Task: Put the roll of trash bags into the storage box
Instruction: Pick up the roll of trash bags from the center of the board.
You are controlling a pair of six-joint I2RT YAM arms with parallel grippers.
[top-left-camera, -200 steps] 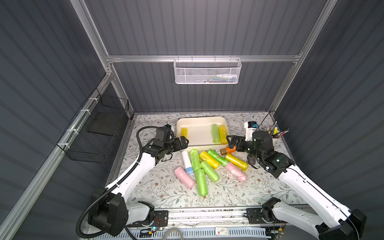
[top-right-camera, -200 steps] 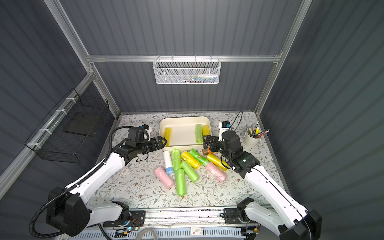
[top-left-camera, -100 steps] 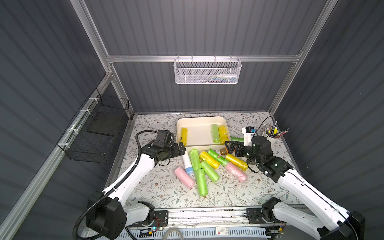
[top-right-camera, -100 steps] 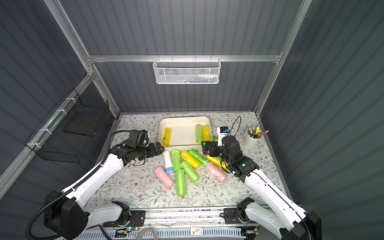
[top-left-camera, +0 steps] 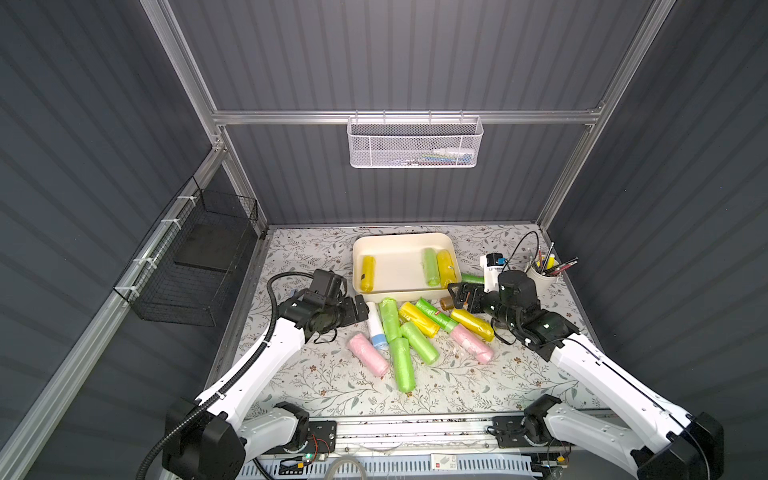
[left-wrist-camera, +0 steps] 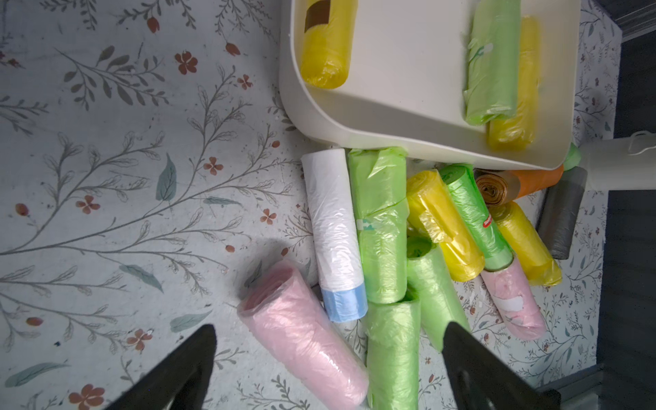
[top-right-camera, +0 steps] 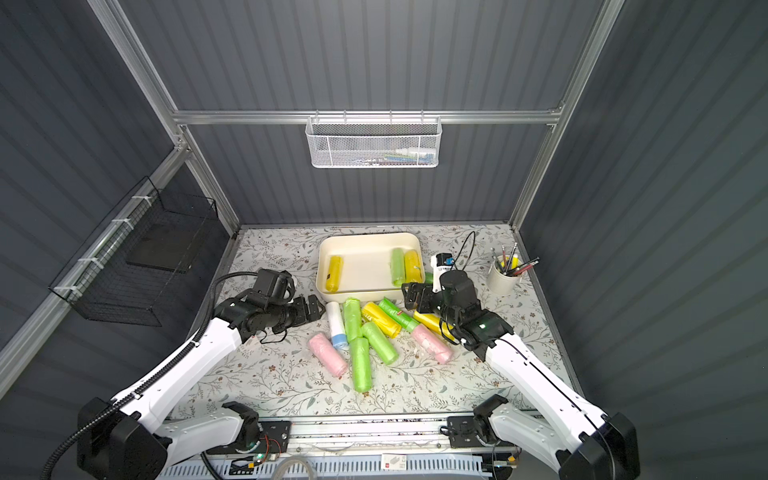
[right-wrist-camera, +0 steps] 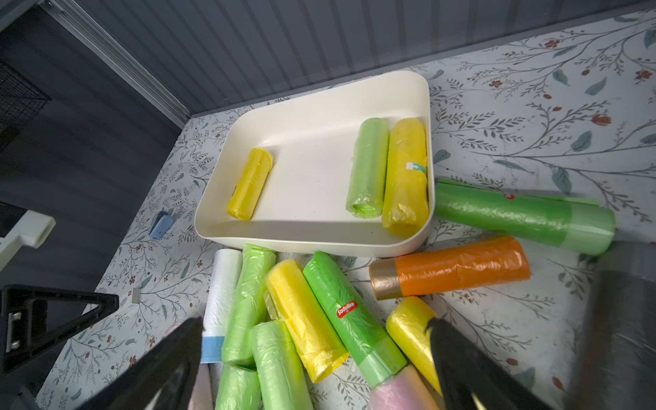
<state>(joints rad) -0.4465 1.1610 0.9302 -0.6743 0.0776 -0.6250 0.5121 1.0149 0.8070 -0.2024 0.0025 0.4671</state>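
- Dark grey ribbed walls enclose a floral-patterned surface [top-left-camera: 316,374]. In both top views a white mesh basket [top-left-camera: 414,143] hangs on the far wall and a black wire basket [top-left-camera: 195,266] on the left wall.
- In both top views the cream-white shallow plastic storage box [top-left-camera: 401,239] sits far centre on the surface. It holds a small yellow roll [top-left-camera: 368,272] at its left, with a pale green roll [top-left-camera: 431,267] and a fat yellow roll [top-left-camera: 446,268] side by side at its right.
- A loose pile of trash-bag rolls [top-left-camera: 417,343], green, yellow, pink and white, lies on the surface just near of the box.
- The left gripper [top-left-camera: 360,309] is spread wide and empty, just left of the pile. The right gripper [top-left-camera: 457,295] is also spread wide and empty, at the box's near right corner.
- A white cup of pens [top-left-camera: 540,276] stands far right.
- Left wrist view: the black fingers [left-wrist-camera: 177,372] stand apart, with a pink plastic roll [left-wrist-camera: 305,337] lying on the surface between them. A white roll with a blue band [left-wrist-camera: 333,230] lies just beside it.
- Right wrist view: the fingers [right-wrist-camera: 472,372] stand apart over the pile, pinching nothing. An orange roll with a brown end [right-wrist-camera: 458,266] and a long green roll [right-wrist-camera: 514,216] lie by the box's right near corner. A blurred grey roll [right-wrist-camera: 621,319] lies further right.
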